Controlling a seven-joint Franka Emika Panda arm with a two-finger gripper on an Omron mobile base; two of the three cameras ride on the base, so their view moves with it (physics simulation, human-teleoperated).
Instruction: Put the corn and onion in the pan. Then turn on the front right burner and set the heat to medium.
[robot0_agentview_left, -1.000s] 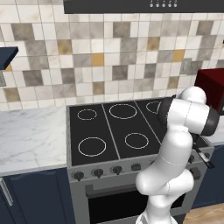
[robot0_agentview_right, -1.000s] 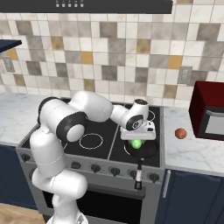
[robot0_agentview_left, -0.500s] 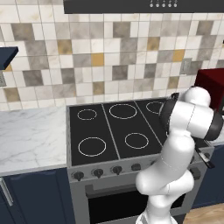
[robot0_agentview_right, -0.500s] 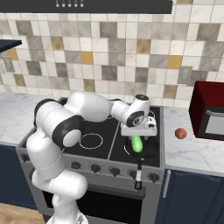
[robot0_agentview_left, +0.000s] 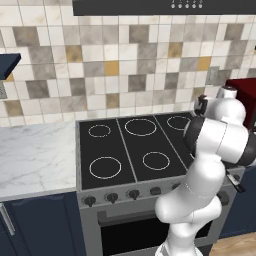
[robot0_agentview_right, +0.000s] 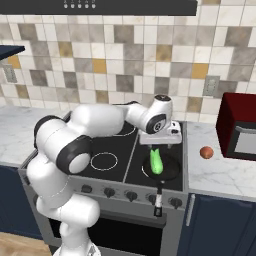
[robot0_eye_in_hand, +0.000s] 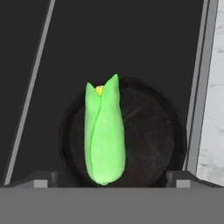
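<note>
While lying in the pan (robot0_eye_in_hand: 148, 131), the corn (robot0_eye_in_hand: 104, 135) apparently points rearward.

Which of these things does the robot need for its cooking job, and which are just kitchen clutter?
Needed:
corn, lying in the pan
pan, on the front right burner
onion, on the counter right of the stove
gripper, above the pan
knobs

Just there:
microwave
hood
outlet

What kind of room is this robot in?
A kitchen, a computer-drawn one. There's a black cooktop with knobs and an oven below, a pan with corn in it, tiled walls, and marble counters.
</note>
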